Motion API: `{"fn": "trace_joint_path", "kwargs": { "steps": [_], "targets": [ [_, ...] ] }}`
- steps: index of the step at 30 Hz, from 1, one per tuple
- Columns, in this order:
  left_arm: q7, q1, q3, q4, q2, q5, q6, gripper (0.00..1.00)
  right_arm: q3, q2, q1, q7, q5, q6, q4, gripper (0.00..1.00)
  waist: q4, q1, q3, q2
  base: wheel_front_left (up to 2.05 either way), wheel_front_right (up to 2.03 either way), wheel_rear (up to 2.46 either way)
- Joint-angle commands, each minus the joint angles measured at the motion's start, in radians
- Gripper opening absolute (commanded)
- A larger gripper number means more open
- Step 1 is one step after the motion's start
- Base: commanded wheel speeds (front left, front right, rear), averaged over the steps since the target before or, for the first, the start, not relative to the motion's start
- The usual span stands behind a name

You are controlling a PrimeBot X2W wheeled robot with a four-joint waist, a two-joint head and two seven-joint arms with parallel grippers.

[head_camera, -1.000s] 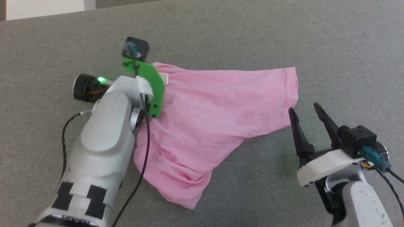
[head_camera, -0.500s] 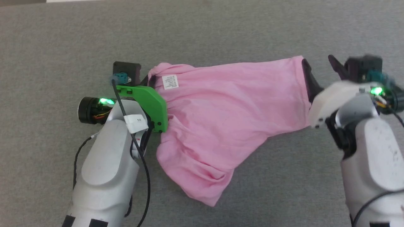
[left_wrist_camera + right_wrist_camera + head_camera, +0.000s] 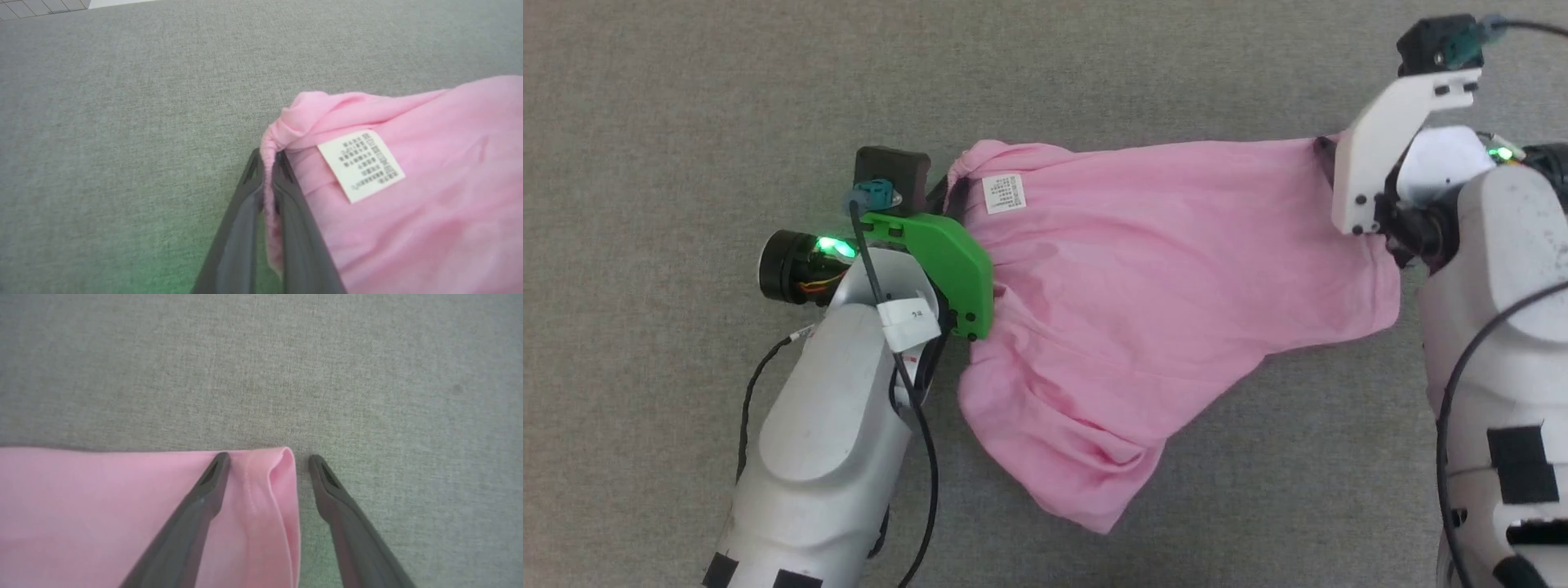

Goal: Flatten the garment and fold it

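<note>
The step in hand is the flattening: the garment (image 3: 1143, 294) lies wrinkled on the grey surface (image 3: 686, 122). The left pincer (image 3: 268, 163) is closed on the waistband corner beside the white label (image 3: 361, 165). The right pincer (image 3: 268, 458), wide open and holding nothing, straddles the opposite corner. Next, I judge, it must close there. Both arms reach forward.

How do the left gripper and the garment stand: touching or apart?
Touching. The left wrist view shows the left gripper shut on the garment, its gathered pink edge pinched between the closed jaws.
</note>
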Motion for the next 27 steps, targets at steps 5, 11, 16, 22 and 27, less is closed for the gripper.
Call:
{"fn": "trace_joint_path", "kwargs": {
  "steps": [5,11,16,22,27],
  "targets": [
    [0.006,-0.011,-0.011,0.004,-0.001,-0.016,-0.01,0.0,0.035,-0.009,-0.026,0.153,-0.008,-0.002,0.065,0.0,0.008,-0.0001,0.006,0.0,0.0,0.0,0.0],
    [0.044,-0.062,-0.04,0.001,0.047,0.01,-0.047,0.0,0.098,-0.044,-0.049,0.136,0.03,-0.002,-0.018,0.0,0.001,-0.0001,-0.007,0.0,0.0,0.0,0.0],
    [0.089,-0.222,-0.05,0.01,0.128,0.047,-0.103,0.0,0.151,-0.078,-0.116,-0.008,0.046,-0.002,-0.118,0.0,-0.02,-0.0001,-0.014,0.0,0.0,0.0,0.0],
    [0.094,-0.447,-0.023,0.036,0.234,0.1,-0.123,0.0,0.195,-0.076,-0.264,-0.147,0.023,-0.002,-0.152,0.0,-0.069,-0.0001,0.018,0.0,0.0,0.0,0.0],
    [0.052,-0.619,0.045,0.055,0.274,0.105,-0.082,0.0,0.198,-0.067,-0.414,-0.254,-0.016,-0.002,-0.146,0.0,-0.103,-0.0001,0.057,0.0,0.0,0.0,0.0]
  ]
}}
